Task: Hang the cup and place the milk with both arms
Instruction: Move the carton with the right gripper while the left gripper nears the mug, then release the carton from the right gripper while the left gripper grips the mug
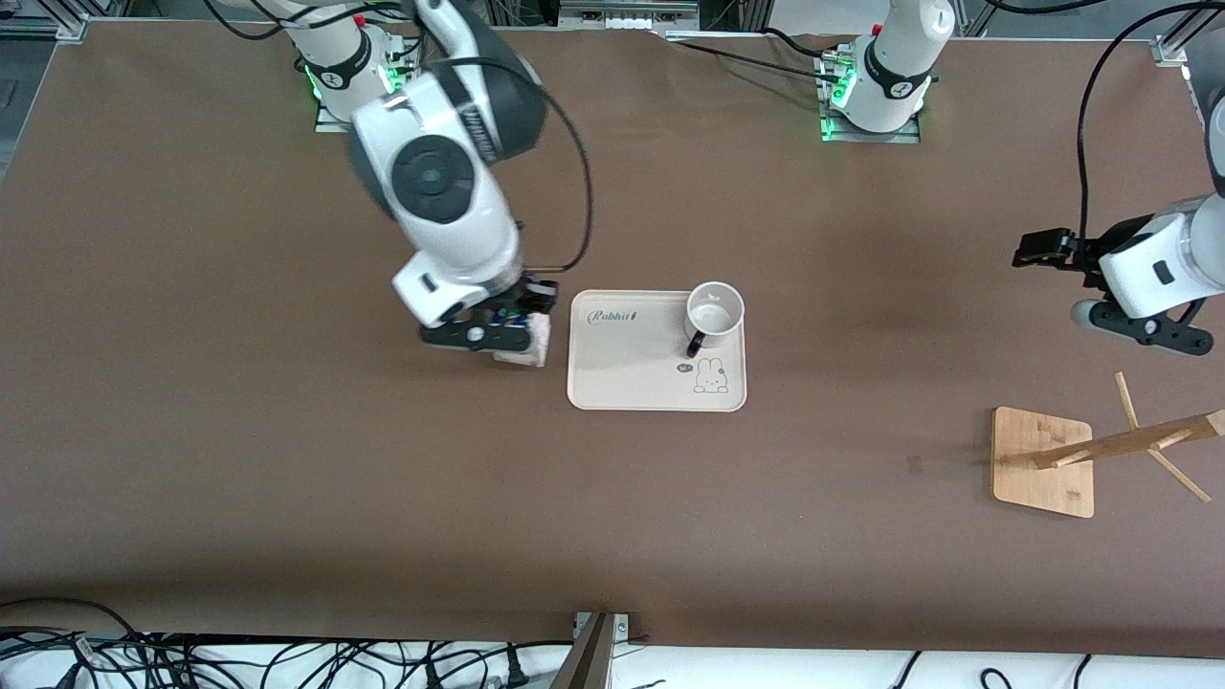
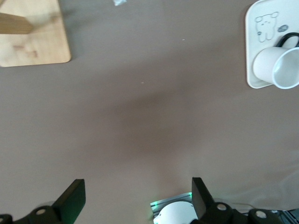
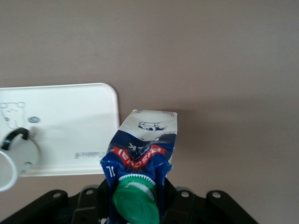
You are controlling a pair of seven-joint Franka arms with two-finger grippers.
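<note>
Brown covering spans the table (image 1: 287, 498). The right gripper (image 1: 498, 330) is raised above the table surface just beside the cream tray (image 1: 622, 378), at the tray's edge toward the right arm's end, and its fingers are clamped tight on the top of the milk carton (image 3: 142, 154). The right wrist view shows the carton's green screw cap (image 3: 135, 205) between the black fingers, the blue and white body leaning away from them with its base clear of the tabletop.

On the tray, toward the left arm from that gripper, the white cup (image 1: 713, 314) stands upright with its black handle (image 1: 693, 344) turned toward the front camera.

The left gripper (image 1: 1043, 249) hangs in the air over bare table toward the left arm's end, fingers (image 2: 72, 198) spread fully apart and holding nothing; this arm is moving. The wooden cup rack (image 1: 1053, 464) stands nearer the front camera than what that gripper is over.
</note>
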